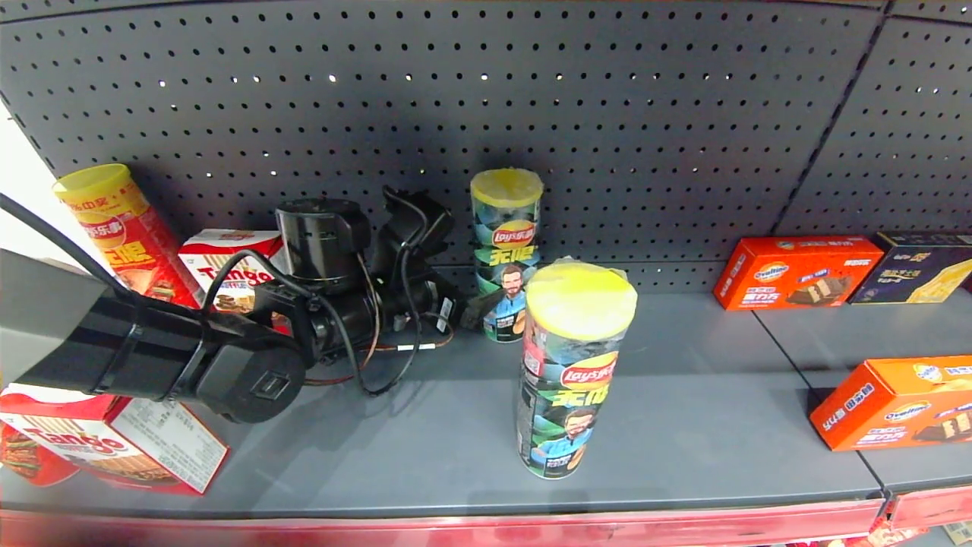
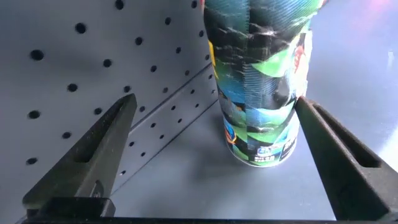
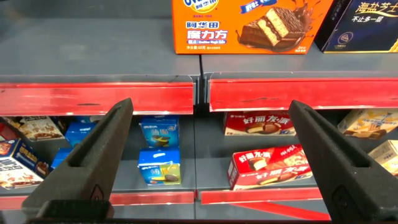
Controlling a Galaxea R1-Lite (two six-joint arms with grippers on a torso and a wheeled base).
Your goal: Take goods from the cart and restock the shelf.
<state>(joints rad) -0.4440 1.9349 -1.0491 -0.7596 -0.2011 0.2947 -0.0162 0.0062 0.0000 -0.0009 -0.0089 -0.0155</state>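
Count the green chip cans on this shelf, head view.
2. The back green can stands by the pegboard; the front green can stands mid-shelf, nearer the edge. The red can at far left isn't counted. The left arm could hide more.

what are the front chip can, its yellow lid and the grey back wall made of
Tall green-and-blue front chip can: likely a cardboard tube under a glossy printed wrap, going by its sheen.
Round yellow lid: probably matt soft plastic; its rim sits slightly uneven.
Grey perforated back panel: looks like matt painted sheet metal, with even rows of punched holes, some letting light through.
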